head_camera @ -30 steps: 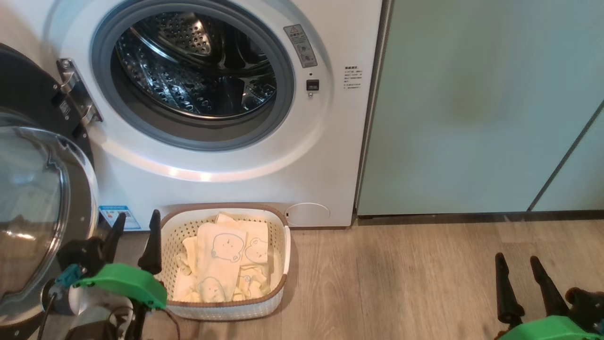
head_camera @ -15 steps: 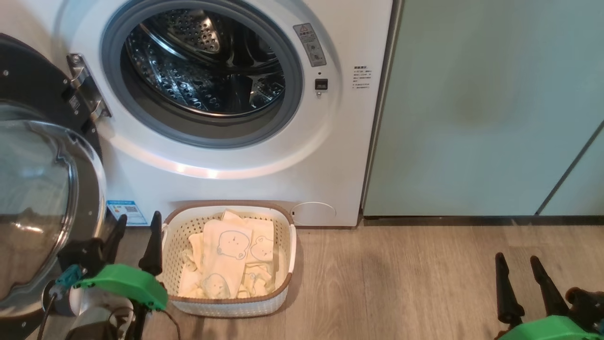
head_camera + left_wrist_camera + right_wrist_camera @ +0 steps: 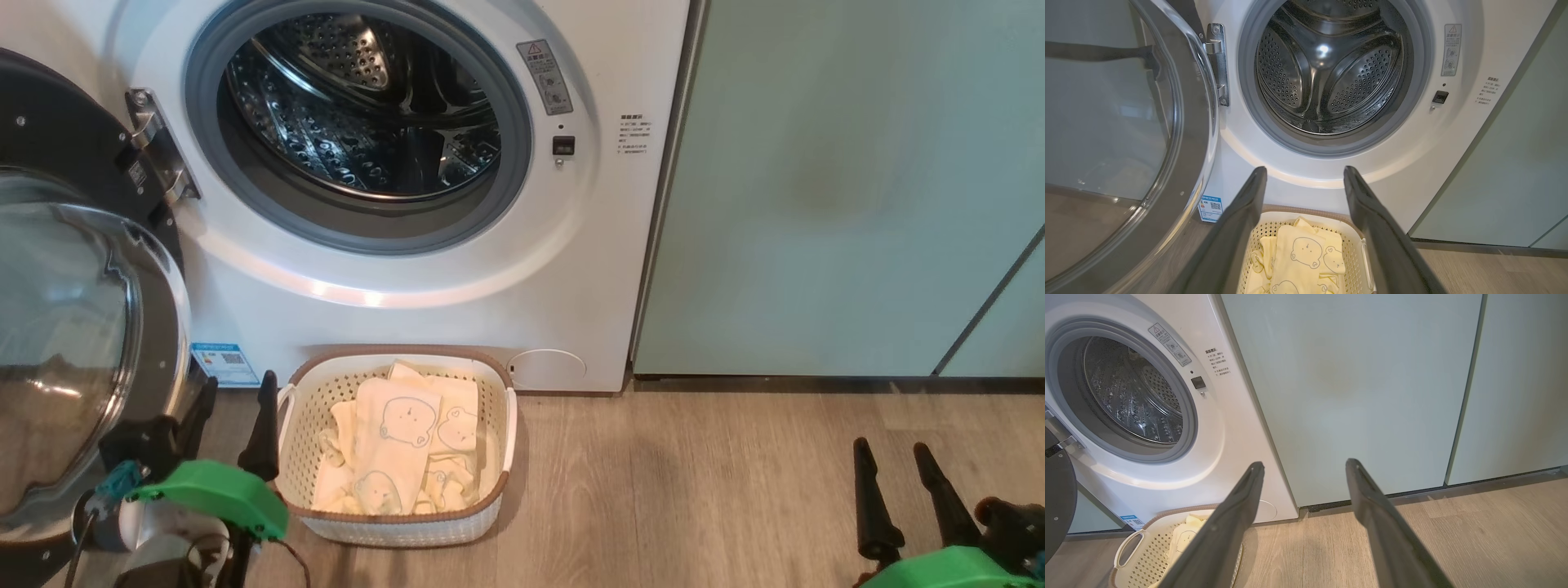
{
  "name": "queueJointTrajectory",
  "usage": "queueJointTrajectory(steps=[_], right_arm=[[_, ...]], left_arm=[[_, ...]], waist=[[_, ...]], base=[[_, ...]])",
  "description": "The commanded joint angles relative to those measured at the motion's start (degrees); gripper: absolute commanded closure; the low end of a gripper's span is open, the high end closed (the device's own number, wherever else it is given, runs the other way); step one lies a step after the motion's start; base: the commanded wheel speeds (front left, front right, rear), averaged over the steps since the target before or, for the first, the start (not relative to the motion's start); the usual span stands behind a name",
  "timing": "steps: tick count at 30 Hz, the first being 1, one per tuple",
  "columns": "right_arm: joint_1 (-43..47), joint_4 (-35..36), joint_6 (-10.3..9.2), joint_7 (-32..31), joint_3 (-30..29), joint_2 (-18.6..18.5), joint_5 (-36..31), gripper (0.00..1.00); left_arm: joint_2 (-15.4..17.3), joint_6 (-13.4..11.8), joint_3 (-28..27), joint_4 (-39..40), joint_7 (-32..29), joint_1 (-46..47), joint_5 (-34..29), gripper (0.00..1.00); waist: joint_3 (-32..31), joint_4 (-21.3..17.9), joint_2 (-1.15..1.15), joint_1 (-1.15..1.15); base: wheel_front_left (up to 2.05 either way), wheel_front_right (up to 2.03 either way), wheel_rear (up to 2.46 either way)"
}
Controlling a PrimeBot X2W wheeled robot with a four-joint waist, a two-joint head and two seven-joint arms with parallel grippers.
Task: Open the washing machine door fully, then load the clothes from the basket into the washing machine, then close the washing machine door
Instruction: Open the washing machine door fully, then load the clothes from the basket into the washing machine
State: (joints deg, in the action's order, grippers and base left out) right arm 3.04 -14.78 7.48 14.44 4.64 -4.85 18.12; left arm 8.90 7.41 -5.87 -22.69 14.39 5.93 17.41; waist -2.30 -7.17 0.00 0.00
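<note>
Door (image 3: 73,327) stands wide, loading's up: left gripper (image 3: 239,380), spread and empty beside the basket (image 3: 408,351), must dip in and pinch the clothes (image 3: 400,441).

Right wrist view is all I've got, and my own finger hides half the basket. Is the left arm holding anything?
Observer: No. In the head view the left gripper is open and holds nothing, just left of the basket.
Operator: Where are the clothes?
Observer: The left wrist view shows the clothes lying inside the basket, none over its rim.
Operator: And the door?
Observer: The head view shows the door swung out to the left of the washing machine, close beside the left gripper.
</note>
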Motion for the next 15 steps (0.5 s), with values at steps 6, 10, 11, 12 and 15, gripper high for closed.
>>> queueJointTrajectory(steps=[6,10,11,12,15], right_arm=[[-2.3,1.8,0.01,0.6,1.4,-1.0,-0.1,0.0],[-2.2,1.7,0.01,0.6,1.6,-1.0,0.0,0.0],[-2.2,1.7,0.01,0.6,1.6,-1.0,0.1,0.0],[-2.2,1.7,0.01,0.6,1.6,-0.9,0.1,0.0],[-2.2,1.7,0.01,0.6,1.7,-0.9,0.1,0.0]], left_arm=[[2.0,0.1,-1.3,1.7,0.6,2.9,1.0,0.0],[2.9,0.1,0.4,2.1,0.6,2.7,2.2,0.0],[3.0,0.1,0.5,2.2,0.6,2.7,2.4,0.0],[3.1,0.1,0.5,2.3,0.6,2.7,2.6,0.0],[3.3,0.1,0.5,2.4,0.6,2.6,3.0,0.0]], waist=[[0.1,0.2,0.0,0.0],[0.2,0.2,0.0,0.0],[0.3,0.2,0.0,0.0],[0.3,0.2,0.0,0.0],[0.4,0.2,0.0,0.0]], base=[[0.06,-0.06,0.0],[0.6,-0.6,0.0],[0.94,-0.94,0.0],[1.07,-1.07,0.0],[1.35,-1.35,0.0]])
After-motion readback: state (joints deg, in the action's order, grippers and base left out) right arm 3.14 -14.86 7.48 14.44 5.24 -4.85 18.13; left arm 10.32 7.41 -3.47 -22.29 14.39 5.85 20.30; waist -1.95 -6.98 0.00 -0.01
